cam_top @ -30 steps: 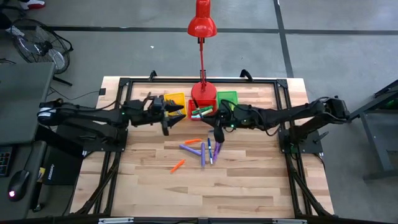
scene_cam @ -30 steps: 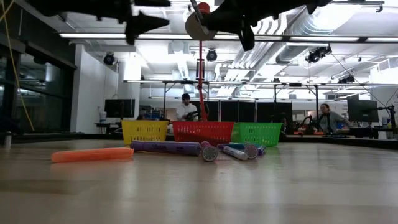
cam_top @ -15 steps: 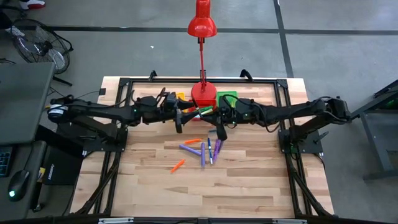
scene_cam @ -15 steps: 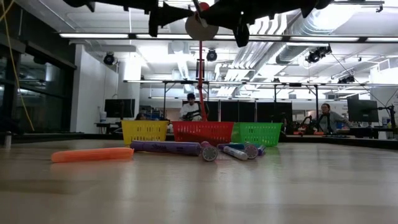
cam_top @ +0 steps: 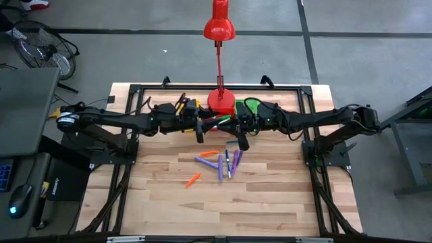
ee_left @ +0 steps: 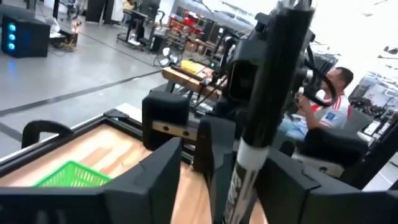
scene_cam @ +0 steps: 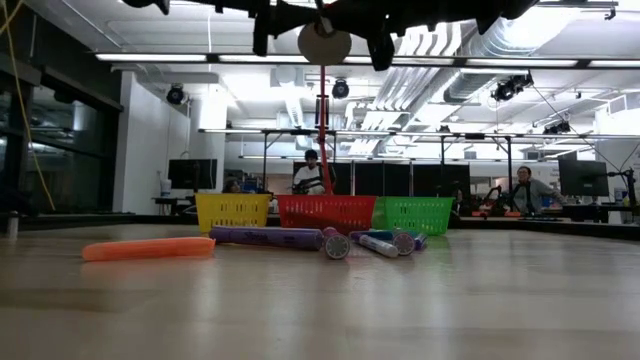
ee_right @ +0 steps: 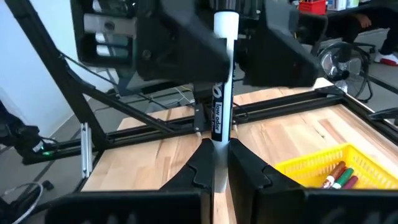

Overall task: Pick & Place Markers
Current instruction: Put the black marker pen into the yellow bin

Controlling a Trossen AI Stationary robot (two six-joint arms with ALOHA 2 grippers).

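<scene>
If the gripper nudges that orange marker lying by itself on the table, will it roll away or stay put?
The orange marker looks round and slim, lying flat on smooth wood, so a sideways nudge would probably roll it. A push along its length should more likely slide it. It seems rigid and light, so it likely won't bend, though it may skid from a glancing touch.

The desk (cam_top: pixel 270 202) is pale wood in planks, smooth with a soft shine. Below the two claws lie markers (cam_top: pixel 220 162) of smooth plastic. Behind the claws, the baskets (scene_cam: pixel 328 213) are plastic mesh, and the red lamp (cam_top: pixel 219 20) looks glossy. The arms are matt black.
</scene>
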